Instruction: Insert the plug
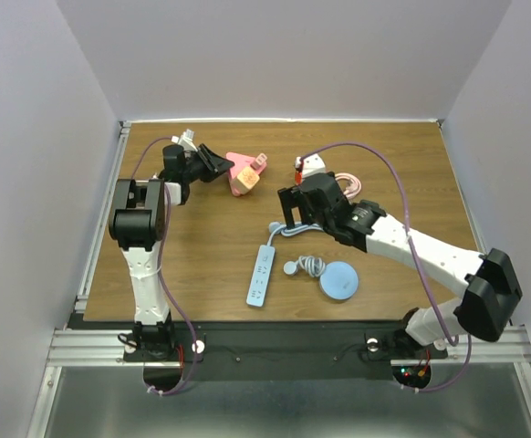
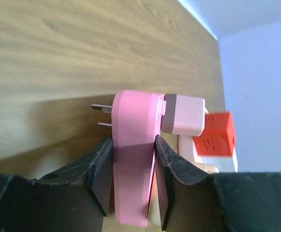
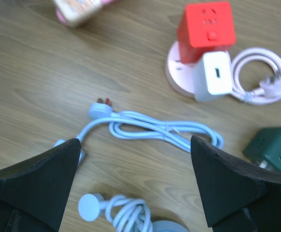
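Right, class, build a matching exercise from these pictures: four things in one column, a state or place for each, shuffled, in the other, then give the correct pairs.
Column one
1. left gripper
2. right gripper
3. red cube socket
4. light blue cable

Column two
A. lying looped on the table
B. shut on the pink plug
C. open, holding nothing
D. beside the white adapter

Pairs: 1-B, 2-C, 3-D, 4-A

The counter (image 2: 58, 48) is brown wood grain. The plug (image 2: 131, 145) is bright pink, the block (image 2: 184, 115) paler pink, the socket cube (image 3: 205, 26) red, the charger (image 3: 212, 75) white, the cable (image 3: 167, 128) pale blue, the box (image 3: 272, 151) dark green.
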